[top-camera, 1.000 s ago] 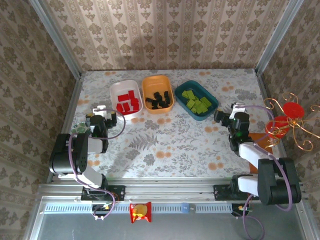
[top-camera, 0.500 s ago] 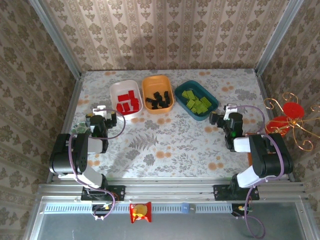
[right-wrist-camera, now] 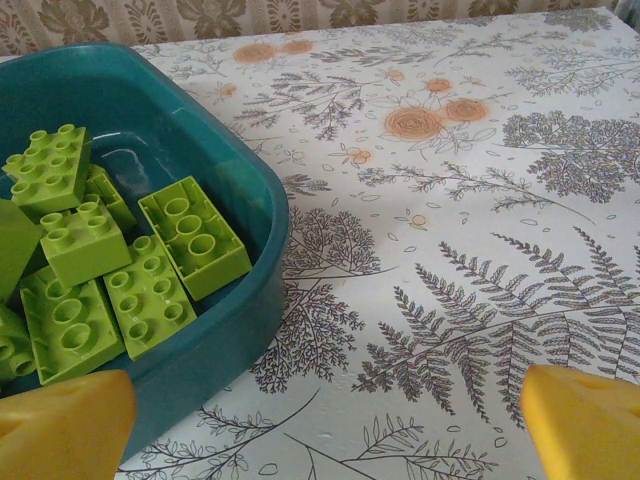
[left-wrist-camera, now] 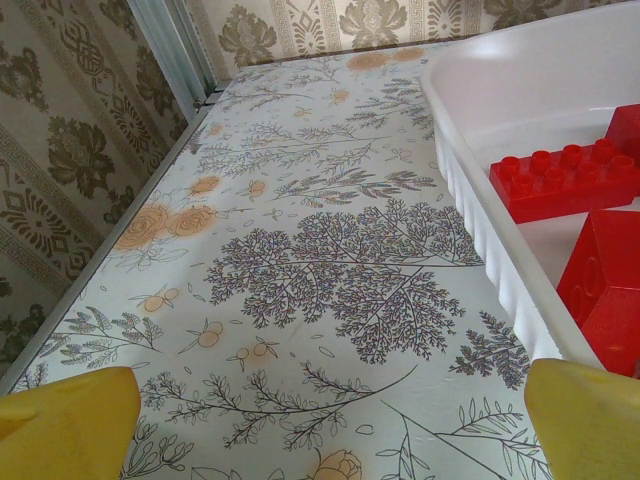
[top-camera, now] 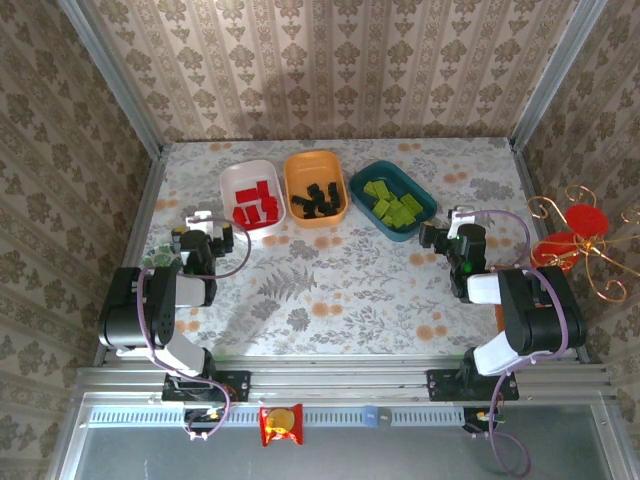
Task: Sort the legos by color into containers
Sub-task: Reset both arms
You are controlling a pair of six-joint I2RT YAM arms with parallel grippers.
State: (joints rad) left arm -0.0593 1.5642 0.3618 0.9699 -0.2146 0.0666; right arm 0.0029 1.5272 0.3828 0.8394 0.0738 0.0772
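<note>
sorting looks done: red plastic bricks (top-camera: pixel 255 205) sit in the white rounded plastic tray (top-camera: pixel 232 178), black bricks (top-camera: pixel 318 198) in the orange tray (top-camera: pixel 308 158), lime green bricks (top-camera: pixel 393 207) in the dark teal tray (top-camera: pixel 424 203); none seems loose on the floral table (top-camera: pixel 330 290); left gripper (left-wrist-camera: pixel 330 420) and right gripper (right-wrist-camera: pixel 328 425), spread wide, hold nothing

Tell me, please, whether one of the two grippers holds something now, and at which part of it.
Nothing is held. The left gripper and the right gripper both stand open, with no thing between their jaws.

Mock-home robot test booth: aluminium frame (top-camera: pixel 340 378), wallpapered panels (top-camera: pixel 330 70), floral tabletop (top-camera: pixel 340 290).
</note>
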